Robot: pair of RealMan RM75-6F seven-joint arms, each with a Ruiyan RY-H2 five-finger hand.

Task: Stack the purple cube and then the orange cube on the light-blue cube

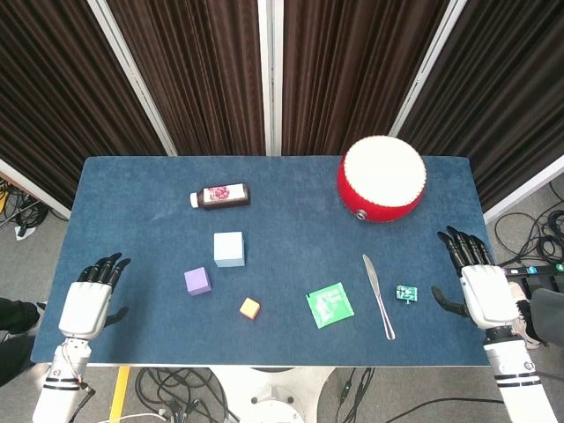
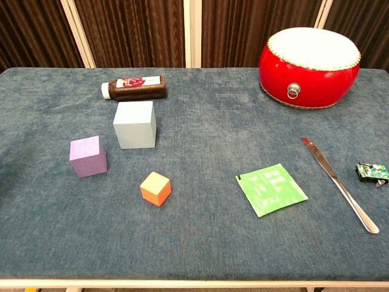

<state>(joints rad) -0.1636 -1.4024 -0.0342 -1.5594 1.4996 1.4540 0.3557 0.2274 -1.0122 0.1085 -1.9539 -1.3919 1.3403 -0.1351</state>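
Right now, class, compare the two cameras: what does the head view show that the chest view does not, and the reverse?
Only the head view shows the left robot hand and right robot hand, both open and empty at the table's side edges, plus the floor and cables. The chest view shows better the metal ring on the drum's side hanging clear. Both share the purple cube, light-blue cube, orange cube, bottle, green packet, knife and small green part. No cubes are stacked.
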